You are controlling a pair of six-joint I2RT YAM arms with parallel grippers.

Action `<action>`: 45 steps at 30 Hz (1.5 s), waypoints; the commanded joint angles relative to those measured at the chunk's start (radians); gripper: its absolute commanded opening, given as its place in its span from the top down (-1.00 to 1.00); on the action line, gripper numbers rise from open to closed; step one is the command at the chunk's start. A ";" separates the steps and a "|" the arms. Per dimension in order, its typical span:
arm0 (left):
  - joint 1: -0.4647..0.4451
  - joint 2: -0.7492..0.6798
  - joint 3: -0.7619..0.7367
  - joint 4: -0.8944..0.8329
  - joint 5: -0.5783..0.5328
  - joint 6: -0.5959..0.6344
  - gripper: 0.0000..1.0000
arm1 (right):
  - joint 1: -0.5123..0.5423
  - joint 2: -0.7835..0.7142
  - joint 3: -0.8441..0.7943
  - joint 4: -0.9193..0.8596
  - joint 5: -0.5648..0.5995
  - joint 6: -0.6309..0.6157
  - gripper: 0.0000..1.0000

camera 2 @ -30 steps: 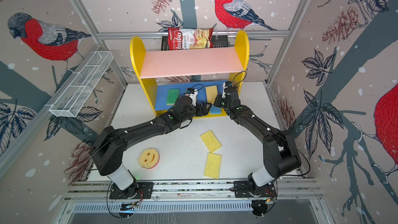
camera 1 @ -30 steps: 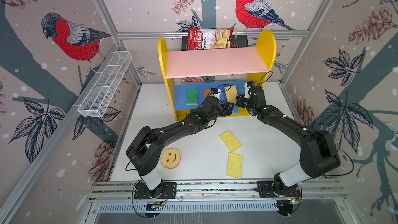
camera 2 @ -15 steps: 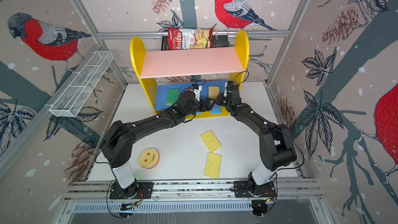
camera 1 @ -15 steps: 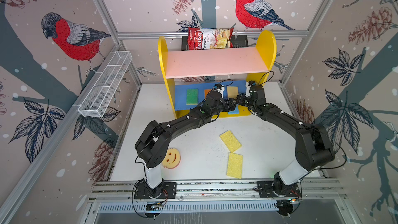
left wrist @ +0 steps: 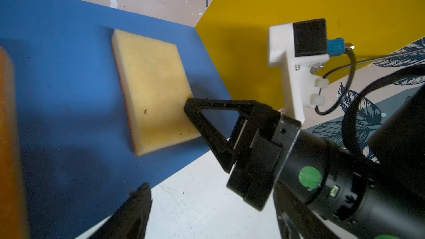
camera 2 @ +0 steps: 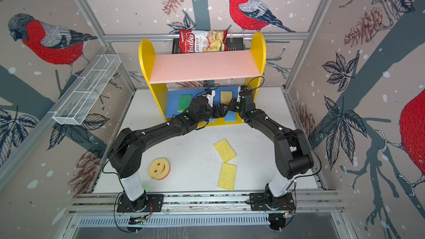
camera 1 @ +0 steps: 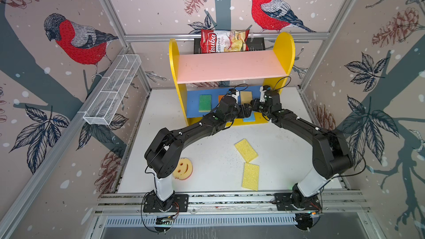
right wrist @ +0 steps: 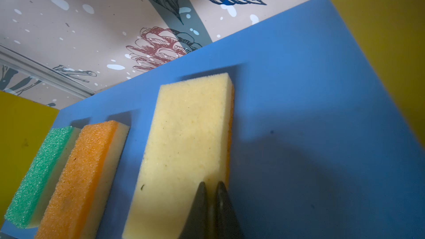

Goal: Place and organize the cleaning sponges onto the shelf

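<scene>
The shelf point(camera 1: 230, 67) stands at the back. Its blue middle board point(right wrist: 299, 88) carries a green sponge point(camera 1: 205, 102), an orange sponge point(right wrist: 78, 175) and a tan sponge point(right wrist: 184, 145). A light blue sponge point(camera 1: 250, 118) lies on the yellow base. My right gripper point(right wrist: 211, 186) is shut and empty, its tips against the tan sponge's near corner point(left wrist: 184, 120). Just in front of the board, my left gripper point(left wrist: 213, 214) is open and holds nothing. Two yellow sponges point(camera 1: 246, 150) point(camera 1: 250, 176) and the smiley sponge point(camera 1: 183, 168) lie on the white table.
A red-white chips bag point(camera 1: 224, 41) sits in a black basket point(camera 1: 256, 44) behind the shelf. A white wire basket point(camera 1: 112, 90) hangs on the left wall. Both arms meet in front of the shelf's right half point(camera 2: 230, 109).
The tan sponge now lies a little straighter on the blue board. The left arm has stretched further toward the shelf. The right gripper stays at the sponge's near end.
</scene>
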 commanded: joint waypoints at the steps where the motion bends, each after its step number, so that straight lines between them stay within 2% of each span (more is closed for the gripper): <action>1: 0.000 -0.020 -0.007 0.011 -0.004 -0.005 -0.64 | 0.007 0.004 0.003 -0.013 -0.001 -0.034 0.85; 11: 0.003 -0.106 -0.057 -0.003 -0.067 0.005 -0.64 | 0.012 -0.040 -0.024 -0.008 0.018 -0.082 0.94; 17: 0.003 -0.155 -0.077 -0.023 -0.112 0.021 -0.65 | 0.013 -0.061 -0.030 0.004 0.011 -0.098 0.94; 26: 0.003 -0.157 -0.082 -0.027 -0.113 0.019 -0.65 | 0.021 -0.043 -0.017 0.006 -0.010 -0.092 0.90; 40: 0.003 -0.132 -0.073 -0.014 -0.093 0.006 -0.64 | 0.026 -0.019 -0.002 -0.013 0.005 -0.072 0.69; 45: 0.003 -0.131 -0.075 -0.013 -0.092 0.004 -0.65 | 0.019 -0.019 0.000 -0.011 0.000 -0.069 0.56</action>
